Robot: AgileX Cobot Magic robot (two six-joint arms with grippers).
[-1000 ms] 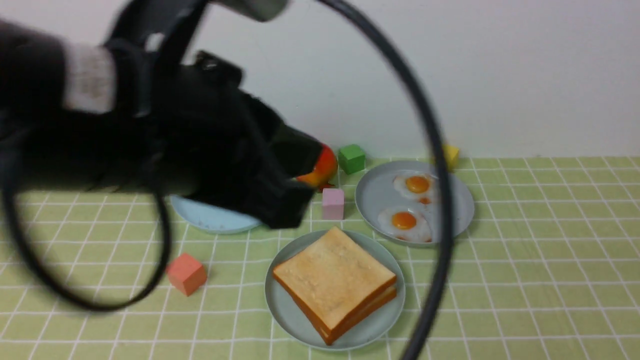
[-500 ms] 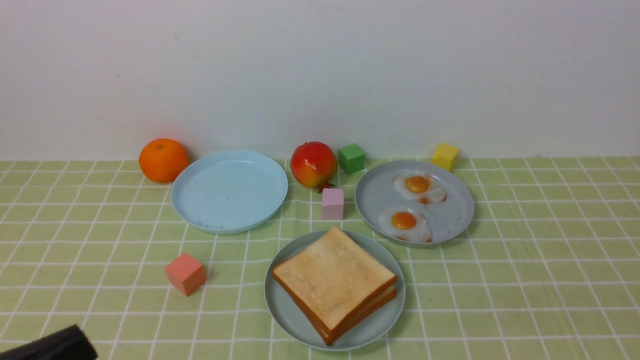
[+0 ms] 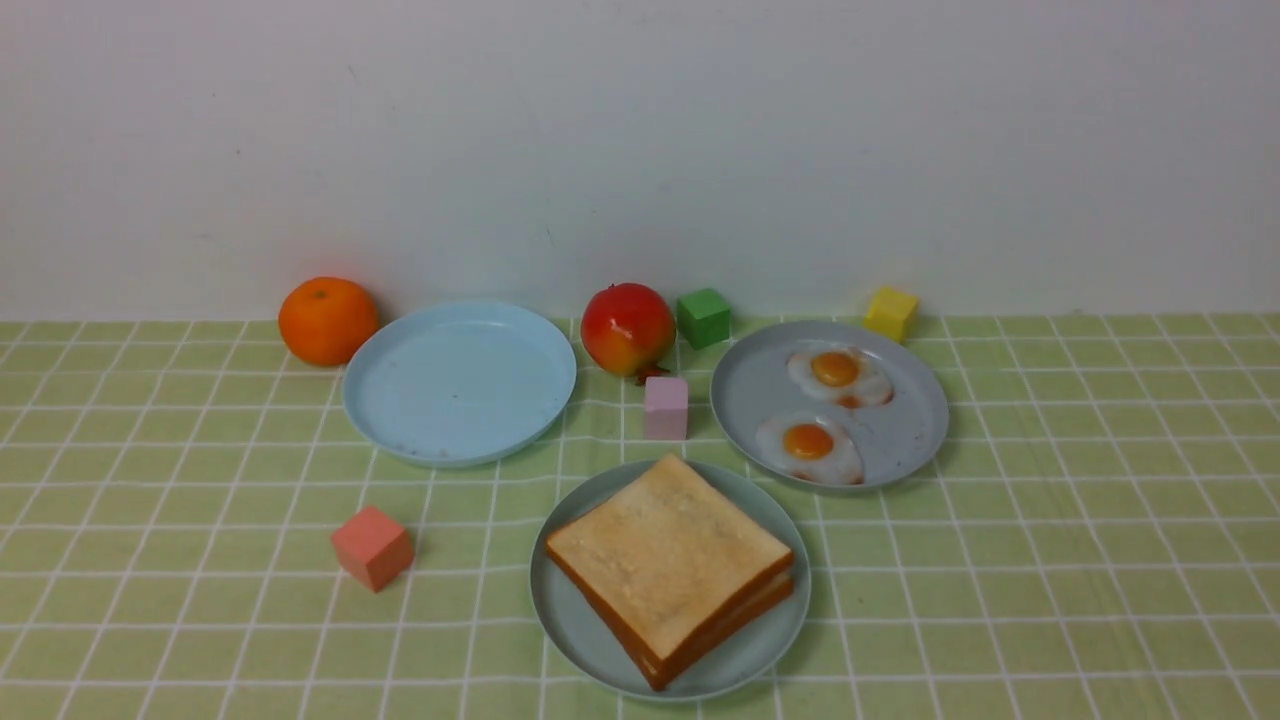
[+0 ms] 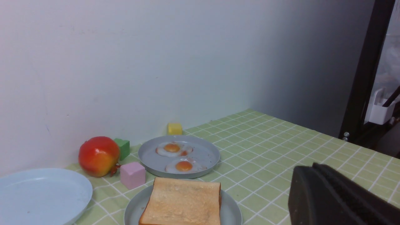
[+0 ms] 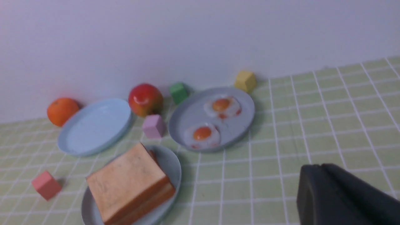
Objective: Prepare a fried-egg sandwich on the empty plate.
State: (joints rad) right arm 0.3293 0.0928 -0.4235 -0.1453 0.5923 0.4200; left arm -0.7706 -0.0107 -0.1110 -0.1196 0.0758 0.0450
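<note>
Two golden toast slices [image 3: 665, 555] lie stacked on the pale teal-green plate [image 3: 745, 665] at the front centre. A thin pale layer shows between them at the right edge; I cannot tell what it is. Two fried eggs [image 3: 808, 445] [image 3: 838, 372] rest on the greyish plate [image 3: 750, 390] behind and to the right. Neither arm shows in the front view. In the left wrist view my left gripper [image 4: 307, 168] hangs shut and empty, to the right of the toast [image 4: 182, 201]. In the right wrist view my right gripper [image 5: 315, 167] is shut and empty, well right of the toast [image 5: 126, 184].
A bare sky-blue plate [image 3: 460, 385] sits back left, an orange [image 3: 327, 320] beside it. A red apple [image 3: 627, 328], green cube [image 3: 703, 317] and yellow cube [image 3: 890, 312] line the wall. A pink cube [image 3: 666, 407] stands between the plates, a salmon cube [image 3: 372, 547] front left.
My left arm, which filled the left of the front view a second ago, has drawn back down and left out of that view. The plates, toast and eggs have not moved.
</note>
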